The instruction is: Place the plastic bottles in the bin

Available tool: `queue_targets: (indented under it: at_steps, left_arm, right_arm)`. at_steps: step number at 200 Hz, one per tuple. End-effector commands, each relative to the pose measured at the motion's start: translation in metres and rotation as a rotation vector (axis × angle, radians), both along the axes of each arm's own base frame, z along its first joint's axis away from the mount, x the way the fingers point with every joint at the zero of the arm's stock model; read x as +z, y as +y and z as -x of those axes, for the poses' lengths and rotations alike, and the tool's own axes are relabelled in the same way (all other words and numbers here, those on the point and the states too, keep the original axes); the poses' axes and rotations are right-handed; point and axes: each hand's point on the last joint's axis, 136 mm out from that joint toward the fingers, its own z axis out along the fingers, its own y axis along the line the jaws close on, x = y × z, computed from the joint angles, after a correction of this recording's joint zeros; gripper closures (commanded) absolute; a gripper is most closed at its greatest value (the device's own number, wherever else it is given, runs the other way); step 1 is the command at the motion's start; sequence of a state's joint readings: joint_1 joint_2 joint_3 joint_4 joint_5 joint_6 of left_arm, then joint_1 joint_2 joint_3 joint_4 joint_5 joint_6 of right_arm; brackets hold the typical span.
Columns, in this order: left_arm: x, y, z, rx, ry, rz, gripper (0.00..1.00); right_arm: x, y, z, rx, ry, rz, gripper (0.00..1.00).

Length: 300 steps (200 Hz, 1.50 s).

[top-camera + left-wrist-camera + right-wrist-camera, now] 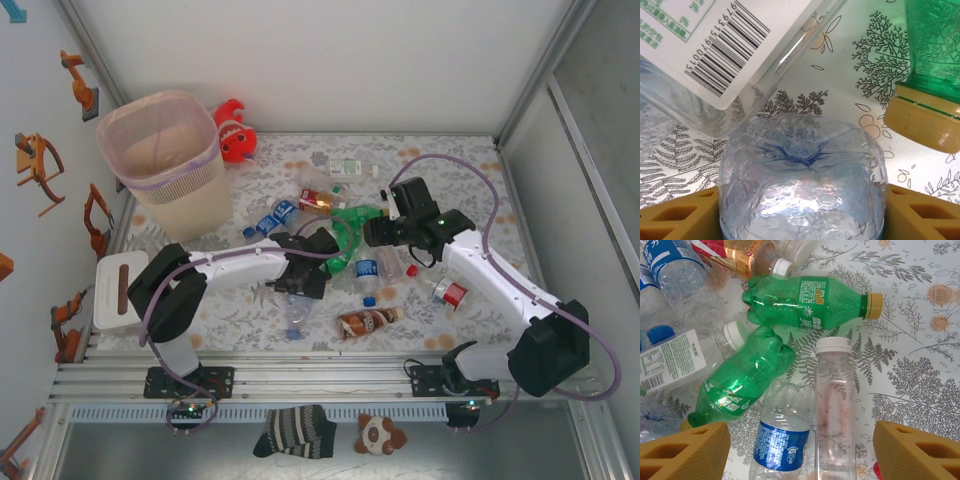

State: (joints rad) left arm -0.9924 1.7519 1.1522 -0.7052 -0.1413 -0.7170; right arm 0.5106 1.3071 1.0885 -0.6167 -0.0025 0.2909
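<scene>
1. Checking what is hidden: in the top view the left gripper [300, 262] covers part of the heap of plastic bottles [345, 235], and a red-labelled bottle [452, 295] lies in plain view beside the right arm. In the left wrist view the barcode-labelled bottle [715, 50] and the green bottle neck [935, 45] are cut off by the frame.
2. Count, right wrist view: two green, the upper green bottle [810, 302] and the lower green bottle [740, 380]. At least two white-capped clear bottles [835, 405]. One blue-labelled clear bottle [782, 440]. More are cropped at the upper left, so no firm total. One bin [185, 195], one fish plush [235, 130].
3. Left gripper [802, 215]: the crumpled clear bottle [802, 170] sits base-up between the fingers [680, 220] and meets both. I cannot tell whether it is squeezed.
4. Right gripper [800, 450]: jaws wide apart, nothing held. A white-capped and a blue-labelled bottle lie directly below it, between the fingers. Both green bottles lie just beyond.
5. Bin: upright, well apart from both grippers, beyond and left of the left gripper. The plush is just beside it.
</scene>
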Motion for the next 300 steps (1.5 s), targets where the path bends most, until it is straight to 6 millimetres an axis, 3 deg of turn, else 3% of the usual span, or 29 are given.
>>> queue_targets:
  at_steps: [1,61,94,148,217,262,300]
  left_arm:
    - [0.030,0.002,-0.003,-0.016,-0.035,0.030,0.32]
    - [0.111,0.001,-0.024,-0.073,-0.225,0.128,0.33]
    - [0.156,0.013,-0.043,-0.095,-0.324,0.162,0.33]
    - [0.218,0.053,-0.080,-0.155,-0.525,0.136,0.33]
    - [0.303,0.127,-0.136,-0.019,-0.729,0.100,0.35]
    - [0.361,0.140,-0.159,0.009,-0.878,0.139,0.35]
    - [0.391,0.153,-0.184,0.040,-0.964,0.149,0.36]
  right_arm:
    - [0.013,-0.003,-0.007,-0.013,-0.033,0.003,0.26]
    - [0.029,-0.003,-0.014,-0.027,-0.070,-0.001,0.26]
    - [0.044,-0.003,-0.019,-0.035,-0.102,-0.003,0.26]
    - [0.068,-0.003,-0.023,-0.031,-0.152,-0.006,0.26]
    - [0.081,0.001,-0.029,-0.017,-0.173,-0.012,0.26]
    - [0.089,0.001,-0.030,-0.012,-0.192,-0.013,0.26]
    - [0.092,0.002,-0.030,-0.011,-0.197,-0.016,0.26]
